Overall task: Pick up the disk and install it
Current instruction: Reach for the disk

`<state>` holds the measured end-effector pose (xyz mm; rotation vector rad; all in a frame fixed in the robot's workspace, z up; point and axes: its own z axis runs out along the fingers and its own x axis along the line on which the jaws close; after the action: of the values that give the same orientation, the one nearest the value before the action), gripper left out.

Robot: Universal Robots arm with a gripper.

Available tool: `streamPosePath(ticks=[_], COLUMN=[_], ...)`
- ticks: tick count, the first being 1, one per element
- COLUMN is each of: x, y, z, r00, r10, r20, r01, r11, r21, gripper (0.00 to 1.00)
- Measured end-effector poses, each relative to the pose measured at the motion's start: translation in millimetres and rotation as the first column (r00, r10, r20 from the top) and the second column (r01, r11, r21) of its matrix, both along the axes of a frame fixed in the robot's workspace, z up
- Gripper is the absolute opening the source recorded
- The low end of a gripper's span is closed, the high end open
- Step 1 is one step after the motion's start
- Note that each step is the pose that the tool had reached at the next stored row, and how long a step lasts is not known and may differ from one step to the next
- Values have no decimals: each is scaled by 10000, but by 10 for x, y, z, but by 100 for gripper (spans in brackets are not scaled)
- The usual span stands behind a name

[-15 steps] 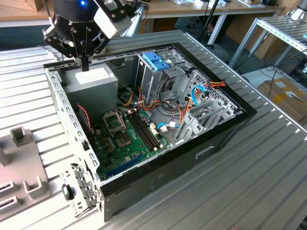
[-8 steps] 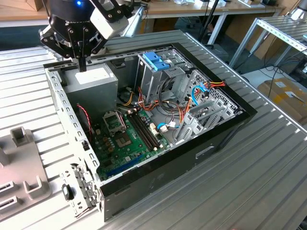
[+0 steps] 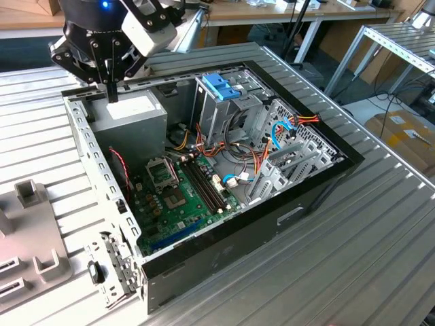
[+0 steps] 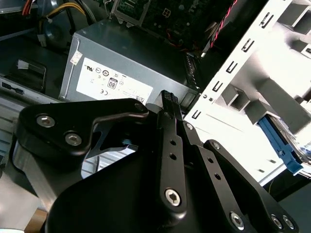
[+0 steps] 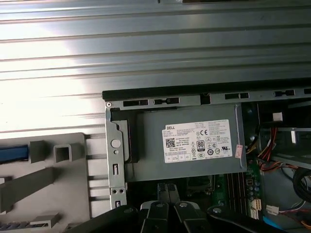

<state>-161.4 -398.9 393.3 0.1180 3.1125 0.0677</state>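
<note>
The black gripper, thin fingers pressed together on nothing, hangs just over the smooth grey metal box, and the blue-edged disk lies off to its side in a blocky grey plastic holder outside the case.

Exterior view: high, oblique, looks down on the whole open computer case from moderate range; arm at the exterior view's left. First wrist view: faces straight down, near, over the power supply and ribbed table. Second wrist view: very close, oblique past the gripper linkage. All three share the power supply.
</note>
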Motion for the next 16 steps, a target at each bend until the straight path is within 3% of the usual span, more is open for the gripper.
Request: streamPosePath(ticks=[16], x=[-146], y=[0], z=[0], r00=[10000], r10=[0], r20=[0], r01=[0], r11=[10000], r21=[0], gripper=[11])
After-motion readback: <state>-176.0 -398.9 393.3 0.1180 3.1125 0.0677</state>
